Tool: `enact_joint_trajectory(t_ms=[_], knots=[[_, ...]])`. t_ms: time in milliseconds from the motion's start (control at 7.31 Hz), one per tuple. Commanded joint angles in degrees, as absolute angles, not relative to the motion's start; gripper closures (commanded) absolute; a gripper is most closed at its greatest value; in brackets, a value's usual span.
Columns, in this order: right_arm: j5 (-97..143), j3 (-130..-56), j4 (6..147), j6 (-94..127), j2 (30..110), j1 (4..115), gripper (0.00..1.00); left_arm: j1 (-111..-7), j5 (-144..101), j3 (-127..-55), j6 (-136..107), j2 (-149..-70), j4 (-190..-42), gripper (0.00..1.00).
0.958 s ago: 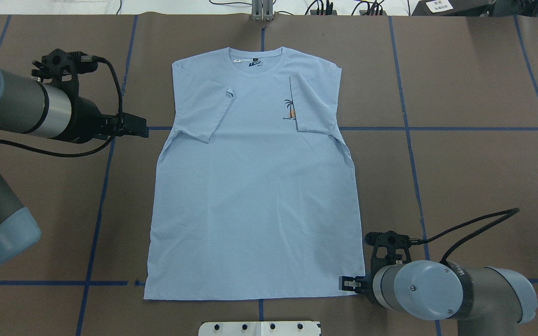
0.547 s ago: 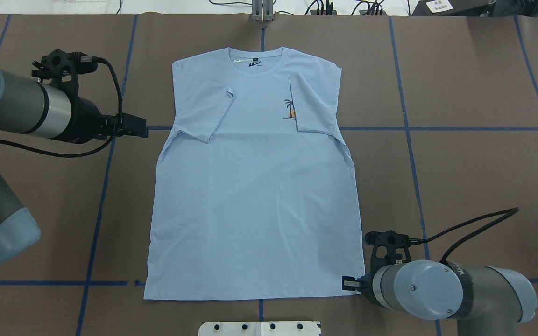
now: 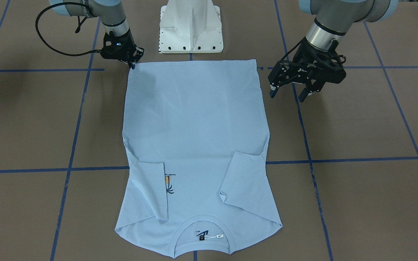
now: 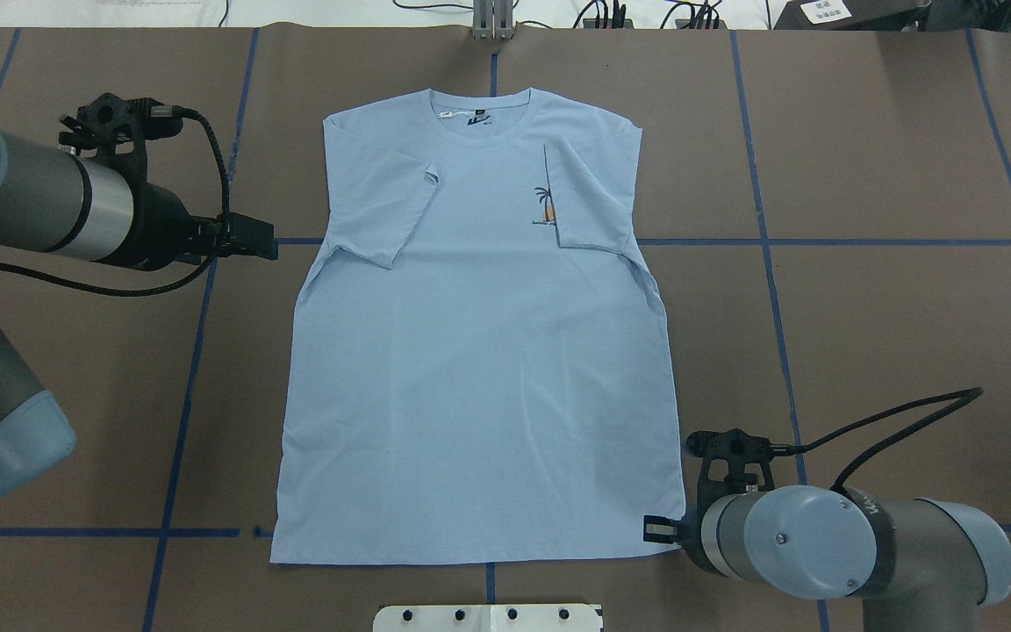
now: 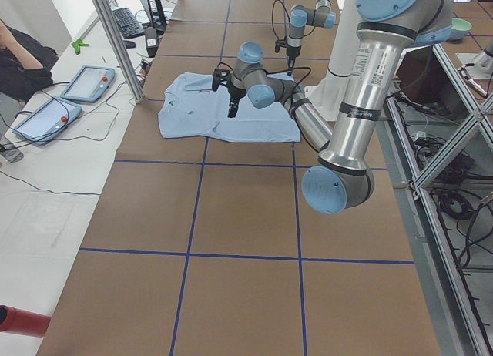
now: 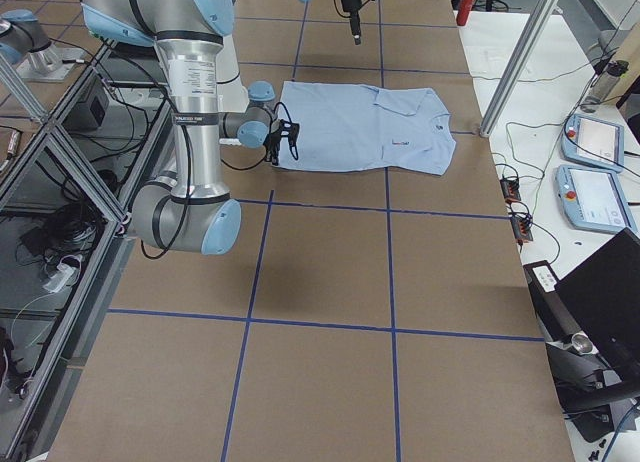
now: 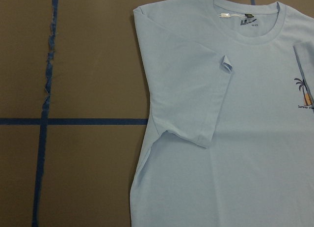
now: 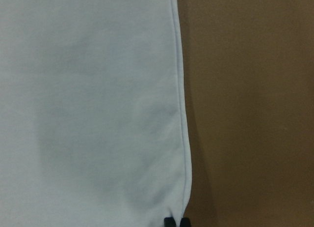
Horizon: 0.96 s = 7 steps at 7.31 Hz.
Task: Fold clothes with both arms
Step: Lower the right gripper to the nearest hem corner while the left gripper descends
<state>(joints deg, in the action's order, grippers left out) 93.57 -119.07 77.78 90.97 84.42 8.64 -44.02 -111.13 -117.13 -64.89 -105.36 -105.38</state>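
Hardly anything moved in the last second, so don't expect drama. Your right gripper (image 4: 648,530) nudged in at the T-shirt's hem corner and its jaws went from a bit apart to nearly pressed together. The arm behind it slid slightly toward the table's right edge. In the right wrist view the two black fingertips (image 8: 169,221) sit right at the hem edge with only a sliver between them, so I'd say it's now pinching that corner.

Your left gripper (image 3: 286,97) hasn't budged. It hangs with its jaws spread wide, off the shirt's left side and clear of the cloth. Its wrist camera looks down on the left sleeve and the collar (image 4: 481,110).

The T-shirt (image 4: 479,369) lies flat and face up in the middle of the table (image 4: 865,175). The collar points to the far edge and the hem sits close to the robot-side edge, by the white pedestal base (image 3: 191,29). Both sleeves are already folded in over the chest, and the right one half covers the palm print (image 4: 545,206).

My read is that the right side has its hold and the left doesn't. For a two-arm fold you'd still need the left one down on its own corner or shoulder before anything lifts. If you lift with just the right, the shirt will probably drag crooked.
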Motion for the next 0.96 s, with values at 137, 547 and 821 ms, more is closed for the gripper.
enact_joint_trajectory(t_ms=[137, 547, 821], knots=[[94.7, -123.8, 77.8, 90.9, 85.3, 10.9, 1.0, -38.8, -110.7, -123.1, -77.9, -97.2, -105.7, 0.0], [94.6, -124.8, 77.7, 90.9, 85.2, 12.1, 1.0, -21.1, -100.1, -123.0, -97.0, -94.4, -105.6, 0.0], [95.6, -125.4, 77.8, 90.8, 84.7, 13.1, 1.0, -11.5, -93.9, -121.6, -104.8, -94.3, -105.6, 0.0]])
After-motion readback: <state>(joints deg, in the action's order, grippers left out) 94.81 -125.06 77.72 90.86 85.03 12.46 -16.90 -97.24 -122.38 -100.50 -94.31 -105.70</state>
